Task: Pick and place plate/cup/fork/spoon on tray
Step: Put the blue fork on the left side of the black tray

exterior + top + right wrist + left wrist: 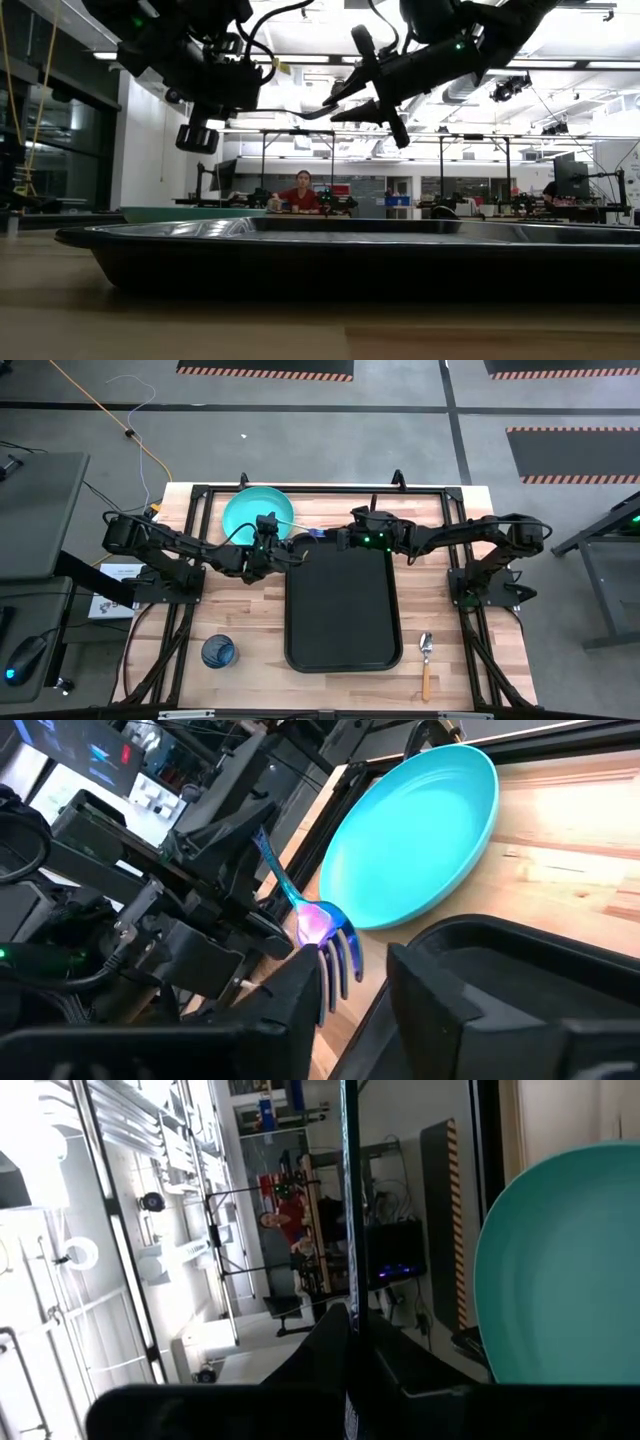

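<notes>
The fork (pixel 300 910), with a light blue handle and pale tines, is held in the air between my two grippers, over the tray's far left corner; it also shows in the high view (pixel 312 536). My left gripper (pixel 296 549) is shut on it. My right gripper (pixel 355 1005) is open, and the tines (pixel 338 958) stand just off one of its fingers. The teal plate (pixel 250 510) lies flat on the table at the far left. The black tray (pixel 343 610) lies mid-table. The blue cup (pixel 218 651) stands near left. The spoon (pixel 426 658) lies near right. My left gripper pinches the fork's handle (pixel 292 900) between its two fingers, close to the handle's end, coming level from the table's left. The fork is lifted clear, its tines toward my right gripper. My right gripper: I cannot tell whether its finger (pixel 300 1000) touches the tines.
The dark arm frames stand on the table at both sides. The tray's raised rim (pixel 340 250) lies well below both grippers. A person (pixel 300 195) sits far off in the room behind the table.
</notes>
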